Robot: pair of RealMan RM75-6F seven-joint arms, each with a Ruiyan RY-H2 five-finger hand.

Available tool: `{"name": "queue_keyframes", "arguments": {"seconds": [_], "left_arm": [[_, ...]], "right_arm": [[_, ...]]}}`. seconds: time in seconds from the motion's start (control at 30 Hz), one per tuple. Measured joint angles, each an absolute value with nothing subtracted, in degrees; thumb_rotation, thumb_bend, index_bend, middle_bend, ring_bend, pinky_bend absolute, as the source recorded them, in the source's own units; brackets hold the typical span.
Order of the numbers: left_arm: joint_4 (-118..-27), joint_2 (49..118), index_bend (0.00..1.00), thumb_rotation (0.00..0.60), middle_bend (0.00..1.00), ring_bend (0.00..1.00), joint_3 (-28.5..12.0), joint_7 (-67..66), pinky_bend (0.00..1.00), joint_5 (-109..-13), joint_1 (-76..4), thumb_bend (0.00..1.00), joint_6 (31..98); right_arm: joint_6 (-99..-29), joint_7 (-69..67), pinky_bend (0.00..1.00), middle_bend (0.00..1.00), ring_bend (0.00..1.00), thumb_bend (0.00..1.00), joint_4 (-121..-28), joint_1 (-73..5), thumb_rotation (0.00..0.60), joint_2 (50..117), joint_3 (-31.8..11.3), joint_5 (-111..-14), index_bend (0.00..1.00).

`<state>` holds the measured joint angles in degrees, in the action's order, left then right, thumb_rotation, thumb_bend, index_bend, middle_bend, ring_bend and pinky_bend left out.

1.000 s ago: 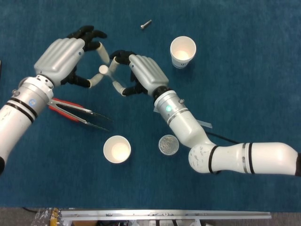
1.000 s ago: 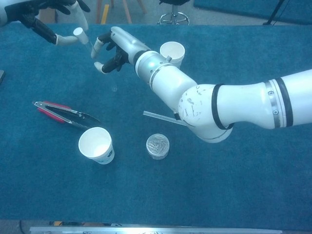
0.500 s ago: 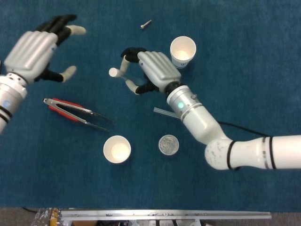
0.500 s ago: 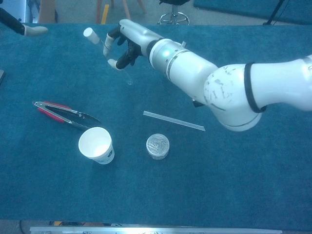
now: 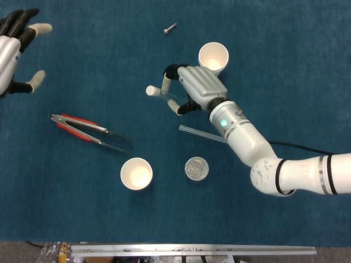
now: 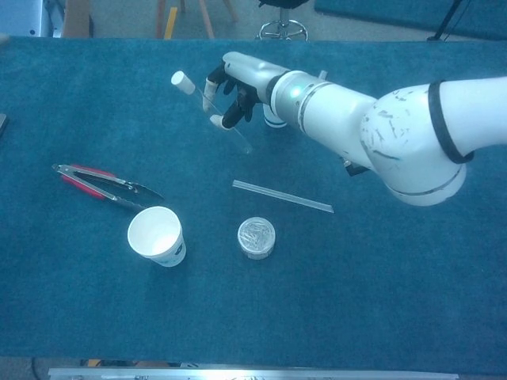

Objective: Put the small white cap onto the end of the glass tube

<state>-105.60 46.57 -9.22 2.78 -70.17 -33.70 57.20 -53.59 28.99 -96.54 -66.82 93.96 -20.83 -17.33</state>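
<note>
Your right robot hand (image 5: 194,87): grey ribbed back shell, black finger segments, cream fingertips. Wrist is silver ring with green LED. Forearm glossy white, black bands at joints, scuff specks on elbow housing. Left robot hand (image 5: 13,49): same grey shell, black fingers, cream tips.

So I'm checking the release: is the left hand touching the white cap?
Apart. Head view shows the left hand open at far left, wide cloth between it and the white cap.

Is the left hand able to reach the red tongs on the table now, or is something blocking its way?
Probably yes. The left hand is open and holds nothing, and only bare cloth lies between it and the red tongs. The right hand is off to the side.
</note>
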Motion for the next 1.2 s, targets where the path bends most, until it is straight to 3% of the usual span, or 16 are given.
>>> {"name": "queue_keyframes", "arguments": {"seconds": [0.83, 1.2], "left_arm": [[-104.6, 45.6, 0.18, 0.600, 0.04, 0.00, -9.5, 7.6, 0.05, -73.6, -30.5, 0.32, 59.1], [-103.4, 46.5, 0.17, 0.600, 0.03, 0.00, -9.5, 8.3, 0.04, -74.8, -29.5, 0.33, 60.1]], "right_arm": [[-53.6, 34.5, 0.54, 0.22, 0.18, 0.39, -82.2, -74.4, 0.600, 106.2, -19.0, -10.5, 0.67], [-52.8, 33.9, 0.47, 0.15, 0.12, 0.39, -81.6, -72.5, 0.600, 106.4, -18.5, -14.0, 0.32]]}}
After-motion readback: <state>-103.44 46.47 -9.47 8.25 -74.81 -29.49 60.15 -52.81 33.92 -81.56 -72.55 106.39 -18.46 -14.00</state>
